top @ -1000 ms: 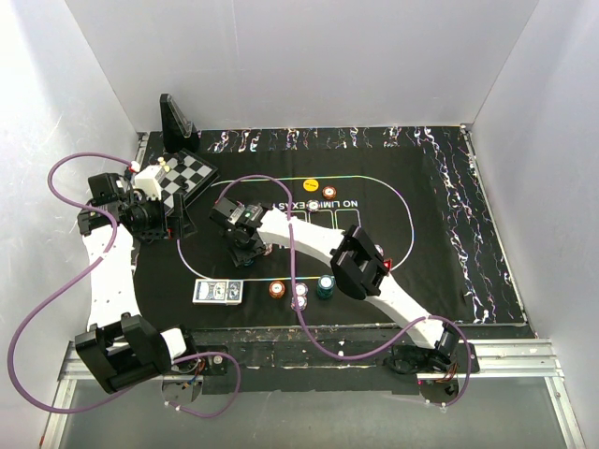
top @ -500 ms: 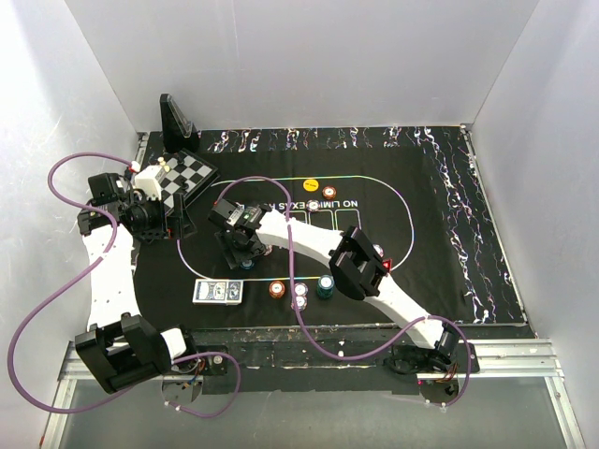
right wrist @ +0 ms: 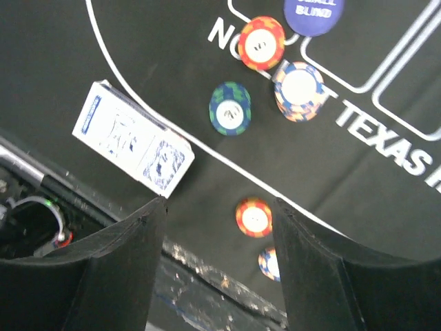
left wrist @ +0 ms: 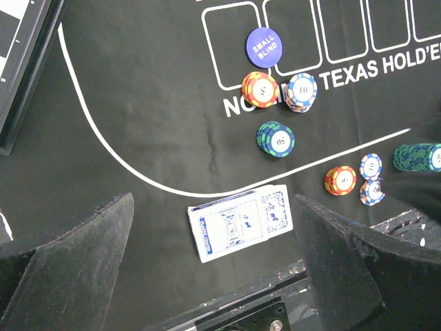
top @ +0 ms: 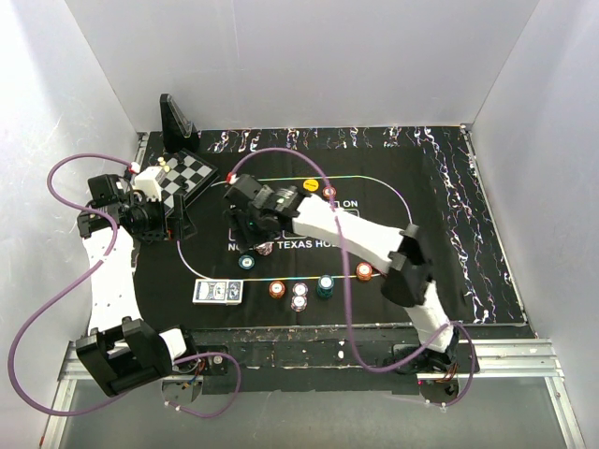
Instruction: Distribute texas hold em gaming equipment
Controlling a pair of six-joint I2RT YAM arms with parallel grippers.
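Card deck point(left wrist: 240, 222) — near chips point(left wrist: 275, 138) (stacked)

Right hand point(right wrist: 215, 204) pulled back toward far side, jaws wider; 1 teal chip stack point(top: 245, 263) left exposed.

The card deck point(left wrist: 241, 222) is white with a blue printed pattern. The orange chip stack point(left wrist: 260, 89) has yellow edge stripes. The white chip stack point(left wrist: 302, 91) has blue and orange edge stripes. The green chip stack point(left wrist: 275, 138) has blue ones. The round marker point(left wrist: 264, 47) is blue, lettered white. The mat point(left wrist: 151, 124) is black, lined white.
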